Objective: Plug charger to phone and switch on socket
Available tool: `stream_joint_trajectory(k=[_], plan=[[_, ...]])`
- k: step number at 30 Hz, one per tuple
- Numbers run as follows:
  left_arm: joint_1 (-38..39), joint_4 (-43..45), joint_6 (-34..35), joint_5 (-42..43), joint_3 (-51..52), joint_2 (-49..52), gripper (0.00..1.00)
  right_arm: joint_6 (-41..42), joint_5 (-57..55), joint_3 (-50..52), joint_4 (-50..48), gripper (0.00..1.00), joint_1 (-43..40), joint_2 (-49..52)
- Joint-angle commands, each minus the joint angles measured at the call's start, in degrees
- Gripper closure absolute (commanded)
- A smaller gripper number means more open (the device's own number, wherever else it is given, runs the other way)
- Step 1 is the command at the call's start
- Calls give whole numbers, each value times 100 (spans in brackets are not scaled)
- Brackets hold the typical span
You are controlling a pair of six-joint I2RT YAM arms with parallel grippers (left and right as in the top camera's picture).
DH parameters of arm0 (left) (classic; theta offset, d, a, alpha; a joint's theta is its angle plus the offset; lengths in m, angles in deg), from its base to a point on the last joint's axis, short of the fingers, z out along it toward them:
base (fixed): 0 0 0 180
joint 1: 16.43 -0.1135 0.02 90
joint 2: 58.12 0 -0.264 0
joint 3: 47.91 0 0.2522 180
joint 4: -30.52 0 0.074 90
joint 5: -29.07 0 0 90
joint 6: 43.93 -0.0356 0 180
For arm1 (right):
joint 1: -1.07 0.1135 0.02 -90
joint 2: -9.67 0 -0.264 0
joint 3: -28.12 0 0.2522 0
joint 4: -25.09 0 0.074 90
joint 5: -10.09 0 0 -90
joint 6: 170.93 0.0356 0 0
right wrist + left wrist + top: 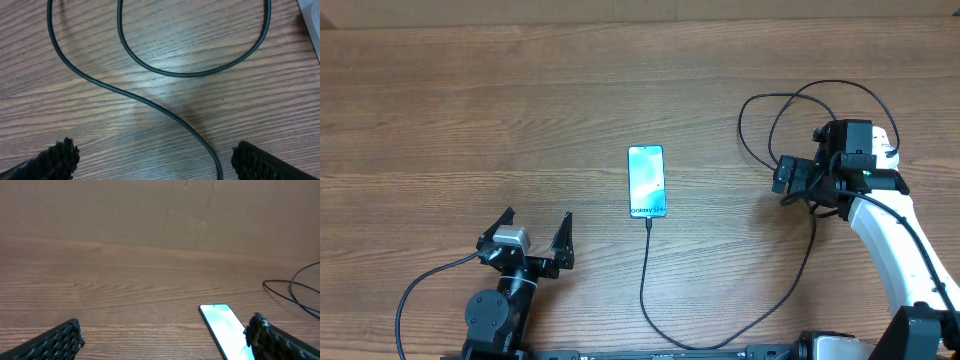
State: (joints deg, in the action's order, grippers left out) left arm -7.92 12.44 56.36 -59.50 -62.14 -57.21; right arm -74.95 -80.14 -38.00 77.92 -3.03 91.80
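Note:
The phone [646, 181] lies screen-up and lit cyan at the table's middle; it also shows in the left wrist view [222, 327]. The black charger cable [644, 270] meets the phone's bottom edge, runs toward the front, curves right and up to loops at the far right [790, 100]. My right gripper [784, 180] is open low over that cable [150, 102], which passes between its fingers [155, 160]. My left gripper [532, 236] is open and empty, left of the phone [162, 340]. The socket is hidden apart from a pale edge [312, 15] that may be it.
The table is bare wood [470, 120]. A brown wall [150, 210] rises behind the table's far edge. A black lead [430, 285] trails from the left gripper at the front.

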Motion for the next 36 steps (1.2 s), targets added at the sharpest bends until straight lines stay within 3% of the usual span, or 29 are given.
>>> stream_joint_trajectory(k=[1, 10, 21, 30, 36], plan=[[-26, -15, -109, -37, 20, -66, 0, -35, -9, 142, -199, 0, -4, -17], [-26, -15, -109, -37, 20, -63, 0, -55, -13, 1036, -1388, 0, -4, -26], [-26, -15, -109, -37, 20, -66, 0, -48, -4, 1213, -1495, 0, -4, -260], [-26, -13, -109, -37, 20, -66, 0, -50, -2, 2098, -2747, 0, -4, -466], [-26, -15, -109, -37, 20, -66, 0, -52, 39, 2247, -3067, 0, -4, -579]])
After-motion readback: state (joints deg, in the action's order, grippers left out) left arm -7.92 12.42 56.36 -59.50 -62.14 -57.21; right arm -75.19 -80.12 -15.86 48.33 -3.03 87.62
